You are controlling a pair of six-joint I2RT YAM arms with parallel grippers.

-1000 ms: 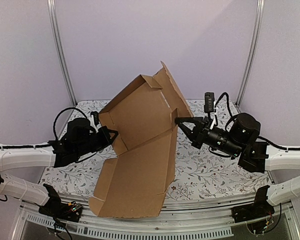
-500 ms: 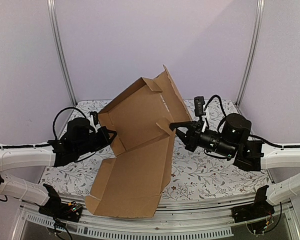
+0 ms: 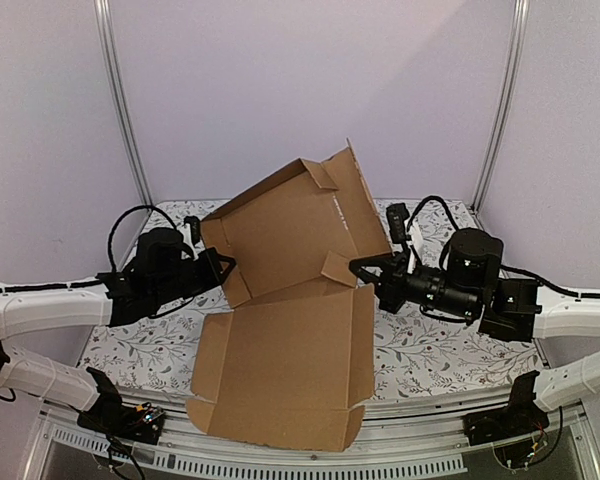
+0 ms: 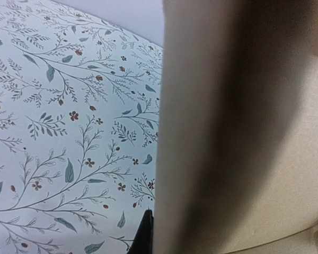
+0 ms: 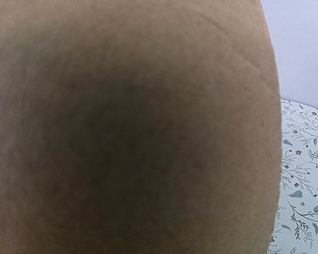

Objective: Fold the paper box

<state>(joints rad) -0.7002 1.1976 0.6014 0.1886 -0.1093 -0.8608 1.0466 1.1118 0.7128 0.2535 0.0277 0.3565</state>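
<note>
The paper box is a brown cardboard sheet. Its near panel lies low over the table's front edge and its far panel stands tilted up behind. My left gripper holds the box's left side flap at the fold. In the left wrist view one dark fingertip presses against the cardboard edge, and the other finger is hidden behind it. My right gripper is against the small flap on the box's right side. Cardboard fills the right wrist view and hides its fingers.
The table has a floral cloth, which also shows in the left wrist view. Metal posts stand at the back corners in front of plain walls. The box's near panel overhangs the front rail.
The near panel has swung down from a steep tilt to lie almost flat, shifting right. The far panel has tipped back. My right gripper moved lower. The left gripper has barely moved.
</note>
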